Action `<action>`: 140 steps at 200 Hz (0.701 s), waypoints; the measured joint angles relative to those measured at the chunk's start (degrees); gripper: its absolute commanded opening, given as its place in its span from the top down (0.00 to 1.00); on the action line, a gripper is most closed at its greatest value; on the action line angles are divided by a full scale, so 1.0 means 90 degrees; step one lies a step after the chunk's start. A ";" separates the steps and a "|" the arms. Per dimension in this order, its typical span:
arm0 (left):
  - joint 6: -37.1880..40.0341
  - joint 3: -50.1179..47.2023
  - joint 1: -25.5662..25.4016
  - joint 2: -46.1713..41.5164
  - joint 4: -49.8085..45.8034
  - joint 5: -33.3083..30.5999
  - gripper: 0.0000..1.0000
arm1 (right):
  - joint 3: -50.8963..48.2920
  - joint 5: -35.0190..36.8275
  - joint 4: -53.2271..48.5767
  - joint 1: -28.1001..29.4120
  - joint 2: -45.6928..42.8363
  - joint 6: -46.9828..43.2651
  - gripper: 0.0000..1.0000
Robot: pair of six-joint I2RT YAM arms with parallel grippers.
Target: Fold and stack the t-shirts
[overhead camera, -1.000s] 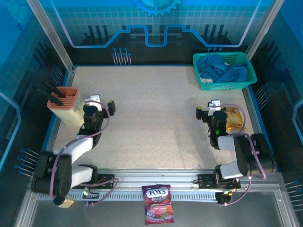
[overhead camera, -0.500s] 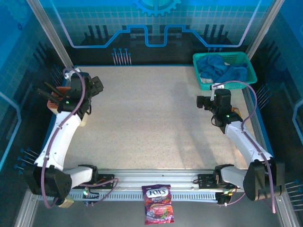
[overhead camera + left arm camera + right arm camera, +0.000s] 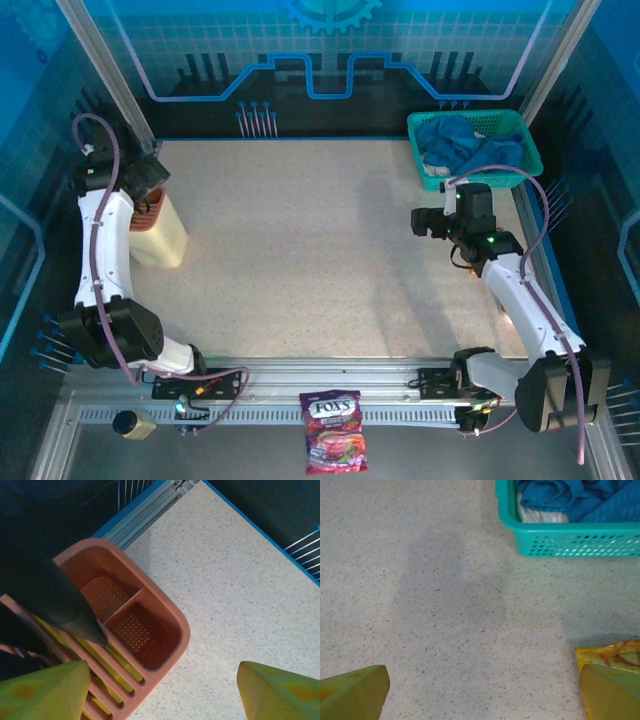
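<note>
The t-shirts (image 3: pixel 470 148) lie crumpled together in the teal-green mesh basket (image 3: pixel 478 181) at the far right corner of the surface (image 3: pixel 300 250). Neither one is folded. The teal-blue t-shirt (image 3: pixel 580 497) is bunched in loose folds and fills most of the basket. The white t-shirt (image 3: pixel 540 516) shows as a small pale patch under it, in the basket's near left corner.

The right end effector (image 3: pixel 482 680) hangs over bare surface just on the near side of the basket. Its fingers (image 3: pixel 355 692) are spread wide with nothing between them, and the right-hand one sits above a yellow-orange packet (image 3: pixel 607 652).

The left end effector (image 3: pixel 165 669) is at the far left edge, well apart from the shirts. Its fingers are parted and grip nothing, above a pinkish slotted holder (image 3: pixel 176 617) that has a dark handle (image 3: pixel 50 595) standing in it.
</note>
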 measured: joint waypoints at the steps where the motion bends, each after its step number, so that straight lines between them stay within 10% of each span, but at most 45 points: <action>1: 0.0000 0.0007 0.0002 0.0007 0.0000 0.0019 0.25 | 0.0002 -0.0005 0.0000 0.0000 0.0007 0.0000 0.03; 73: 0.0066 0.0029 -0.0158 -0.0075 0.0223 0.1129 0.27 | 0.0459 -0.0325 0.0007 -0.0158 0.0784 0.0005 0.04; 140: 0.0469 0.0131 -0.0867 -0.0097 0.0274 0.1455 0.23 | 0.4568 -0.0556 0.0017 -0.1428 0.3997 0.0221 0.11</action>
